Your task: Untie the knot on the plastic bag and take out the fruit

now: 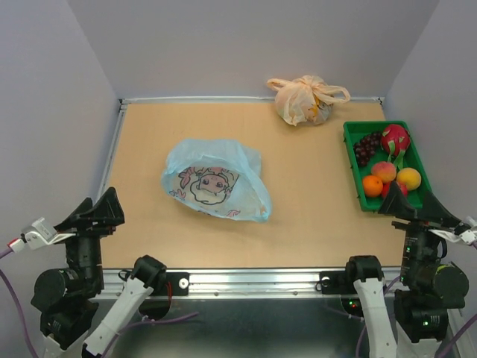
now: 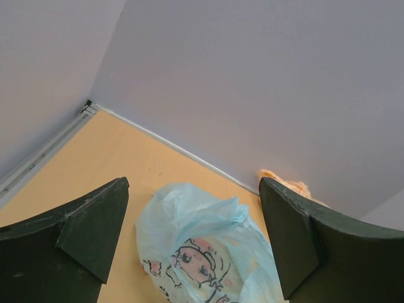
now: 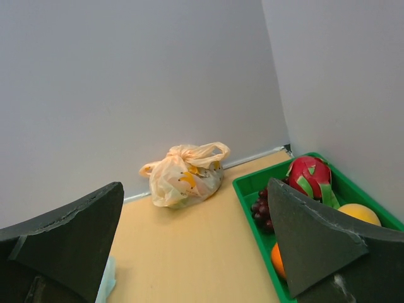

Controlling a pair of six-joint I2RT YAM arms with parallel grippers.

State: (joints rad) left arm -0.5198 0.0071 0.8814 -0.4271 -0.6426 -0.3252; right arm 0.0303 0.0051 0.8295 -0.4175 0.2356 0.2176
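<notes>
Top external view: my left arm [image 1: 74,253] is folded back at the near left corner of the surface [image 1: 149,134]. Left jaws are spread wide with nothing between them. My right arm [image 1: 428,261] mirrors it at the near right corner. Right jaws are also wide apart and empty, tips just beside the near end of the green tray [image 1: 350,153].

The plastic bag [image 1: 216,179] lies slumped left of centre, well apart from both arms. It is thin, crinkled, translucent light blue film, cartoon face up. I cannot make out any knot on it.

The fruit sits in the tray, a rigid plastic rectangle at the right edge:
- dark knobbly grape bunch [image 1: 367,148]
- pink-red dragon fruit [image 1: 395,139] with green scale tips
- smooth round peach [image 1: 384,171], yellow fruit [image 1: 408,179] and orange [image 1: 373,186]

A tied peach-orange bag [image 1: 305,101] sits lumpy and wrinkled at the back wall. The surface is matte tan board.
</notes>
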